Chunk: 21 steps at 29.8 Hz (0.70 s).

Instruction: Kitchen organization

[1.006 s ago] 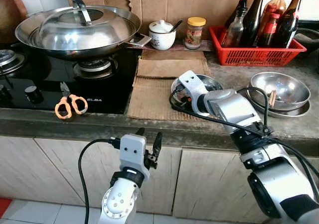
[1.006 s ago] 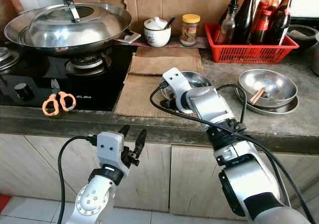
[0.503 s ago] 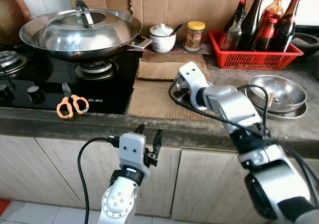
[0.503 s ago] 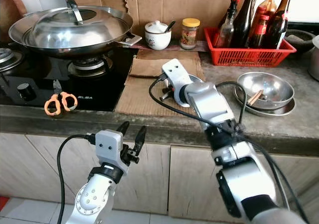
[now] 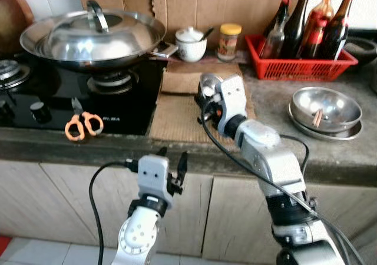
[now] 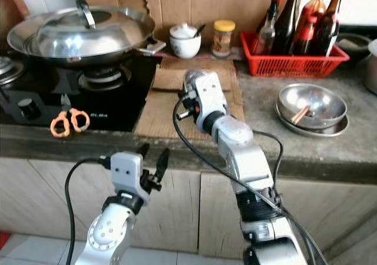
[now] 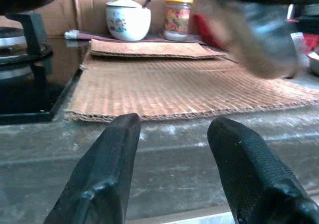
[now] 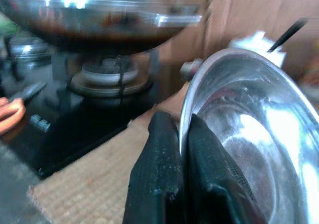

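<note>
Since a second ago the right arm has lifted the bowl (image 8: 249,134) off the cardboard (image 5: 182,109). That arm now rises steeply from below the front edge, forearm nearly upright, wrist bent toward the back wall. The right pincer (image 8: 185,149) is clamped on the bowl's rim, one finger (image 8: 157,174) outside and the other inside, with the bowl tilted on edge above the cardboard near the stove (image 5: 59,94).

The left arm is bent below the front edge, in front of the cabinet doors, its wrist pointing level toward the back wall. The left pincer (image 7: 174,149) is partly open and empty, its fingers (image 7: 107,169) level with the tabletop's edge.

Scissors (image 5: 82,123) lie at the stove's front edge. A second bowl (image 5: 327,109) sits toward the right end, in front of the red basket (image 5: 300,68).
</note>
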{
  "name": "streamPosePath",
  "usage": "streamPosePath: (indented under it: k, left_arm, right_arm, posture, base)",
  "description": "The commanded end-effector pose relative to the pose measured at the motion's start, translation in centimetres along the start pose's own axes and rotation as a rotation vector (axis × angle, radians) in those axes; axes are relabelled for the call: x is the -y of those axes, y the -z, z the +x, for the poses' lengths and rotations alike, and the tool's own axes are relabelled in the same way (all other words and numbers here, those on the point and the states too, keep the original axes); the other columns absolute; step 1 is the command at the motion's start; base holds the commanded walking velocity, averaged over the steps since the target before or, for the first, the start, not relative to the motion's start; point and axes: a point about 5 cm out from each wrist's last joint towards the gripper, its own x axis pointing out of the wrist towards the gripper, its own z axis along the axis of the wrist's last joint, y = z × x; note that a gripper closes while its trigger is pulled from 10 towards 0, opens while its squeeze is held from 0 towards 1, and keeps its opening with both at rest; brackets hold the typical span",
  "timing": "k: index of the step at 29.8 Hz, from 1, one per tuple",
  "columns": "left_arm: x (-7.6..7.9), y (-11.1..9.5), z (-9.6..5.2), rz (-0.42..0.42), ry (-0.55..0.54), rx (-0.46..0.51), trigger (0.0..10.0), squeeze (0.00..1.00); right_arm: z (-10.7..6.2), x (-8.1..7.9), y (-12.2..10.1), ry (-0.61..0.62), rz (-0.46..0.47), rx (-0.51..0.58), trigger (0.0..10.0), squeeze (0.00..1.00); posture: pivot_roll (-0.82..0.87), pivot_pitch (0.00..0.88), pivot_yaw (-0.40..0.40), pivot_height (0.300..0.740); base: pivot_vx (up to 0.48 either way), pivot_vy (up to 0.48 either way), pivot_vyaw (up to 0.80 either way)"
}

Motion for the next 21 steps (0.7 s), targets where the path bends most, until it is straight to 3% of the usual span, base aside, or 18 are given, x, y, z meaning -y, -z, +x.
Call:
streamPosePath:
  k: [1, 6, 21]
  left_arm:
    - [-0.1, -0.1, 0.1, 0.007, -0.007, 0.008, 10.0, 0.0]
    - [0.0, -0.3, 0.3, 0.005, -0.002, 0.013, 10.0, 0.0]
    - [0.0, -0.4, 0.3, 0.002, 0.008, 0.012, 10.0, 0.0]
  right_arm:
    - [-0.6, -0.5, -1.5, 0.025, -0.007, 0.105, 0.0, 0.0]
    - [-2.5, -1.4, -1.4, 0.121, 0.001, 0.226, 0.0, 0.0]
    - [-4.2, -1.6, -0.3, 0.133, -0.029, 0.23, 0.0, 0.0]
  posture:
    - [0.04, 0.028, -0.018, 0.74]
    - [0.03, 0.026, -0.005, 0.74]
    - [0.04, 0.027, -0.002, 0.74]
  base:
    - [0.0, 0.0, 0.0]
    - [0.0, 0.0, 0.0]
    - [0.0, 0.0, 0.0]
